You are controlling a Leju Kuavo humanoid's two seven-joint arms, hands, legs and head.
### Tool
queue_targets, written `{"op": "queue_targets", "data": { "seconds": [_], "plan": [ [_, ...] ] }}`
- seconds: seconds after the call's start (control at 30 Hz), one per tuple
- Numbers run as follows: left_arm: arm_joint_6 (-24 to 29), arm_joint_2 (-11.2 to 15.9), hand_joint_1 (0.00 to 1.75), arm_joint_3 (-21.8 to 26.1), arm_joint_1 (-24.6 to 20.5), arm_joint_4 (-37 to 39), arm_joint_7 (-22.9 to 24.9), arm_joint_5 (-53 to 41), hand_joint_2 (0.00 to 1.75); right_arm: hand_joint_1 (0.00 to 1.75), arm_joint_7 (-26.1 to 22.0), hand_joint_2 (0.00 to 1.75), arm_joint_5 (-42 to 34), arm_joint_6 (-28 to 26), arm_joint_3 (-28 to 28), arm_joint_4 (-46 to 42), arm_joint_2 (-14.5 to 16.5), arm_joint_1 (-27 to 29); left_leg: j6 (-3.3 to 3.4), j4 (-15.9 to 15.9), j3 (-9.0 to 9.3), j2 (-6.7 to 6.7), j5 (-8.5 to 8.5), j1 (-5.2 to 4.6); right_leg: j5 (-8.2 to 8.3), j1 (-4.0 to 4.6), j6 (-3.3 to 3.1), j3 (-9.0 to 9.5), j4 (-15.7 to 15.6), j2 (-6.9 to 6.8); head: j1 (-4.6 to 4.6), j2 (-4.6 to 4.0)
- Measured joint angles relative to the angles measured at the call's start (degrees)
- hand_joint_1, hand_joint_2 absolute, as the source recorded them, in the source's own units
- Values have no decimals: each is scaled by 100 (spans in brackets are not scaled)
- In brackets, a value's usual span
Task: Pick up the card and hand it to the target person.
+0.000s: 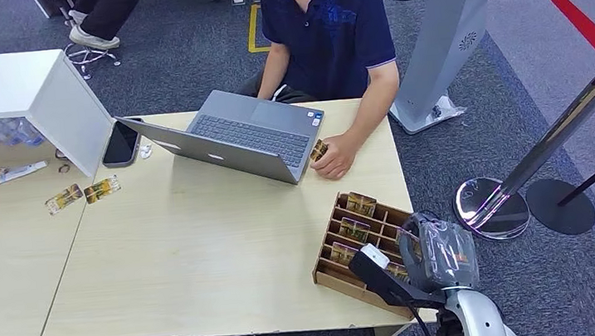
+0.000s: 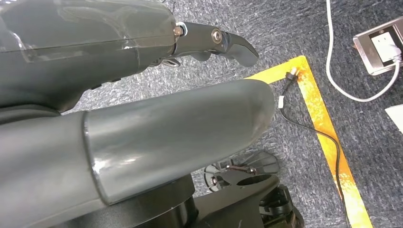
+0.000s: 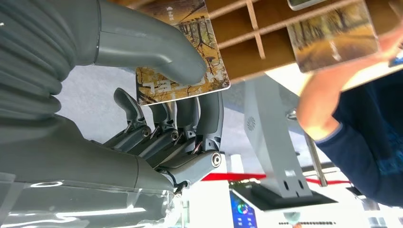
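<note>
A card with an autumn-tree picture (image 3: 164, 88) is pinched in my right hand (image 3: 166, 123), thumb on its face and the dark fingers behind it, right at the edge of the wooden card holder (image 3: 266, 40). From the head view, my right hand (image 1: 435, 252) hovers at the holder's (image 1: 330, 275) near right corner, and several more cards stand in its slots. The person (image 1: 330, 31) sits across the table behind a laptop, their hand (image 1: 335, 160) resting on the tabletop with a card in it. My left hand (image 2: 180, 128) hangs over the carpet, holding nothing.
An open laptop (image 1: 249, 135) and a phone (image 1: 120, 143) lie at the table's far side. Loose cards (image 1: 80, 193) lie at the left near a white box (image 1: 10, 85). A grey kiosk stand (image 1: 447, 35) and stanchion bases (image 1: 490, 206) stand to the right of the table.
</note>
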Motion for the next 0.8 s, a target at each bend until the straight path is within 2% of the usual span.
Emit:
{"op": "queue_targets", "data": {
  "seconds": [0.4,0.8],
  "plan": [
    [2,0,0,-2,0,0,-82,-2,0,145,0,175,221,372,-303,-860,-276,-245,0,2,0,0,0,0,1,-1,1,0,0,0,0,0],
    [-17,-2,0,-3,-11,0,-70,-79,0,148,-27,175,164,316,-493,-1427,-389,-585,0,1,1,0,0,0,1,0,1,1,0,0,1,1]
  ]
}}
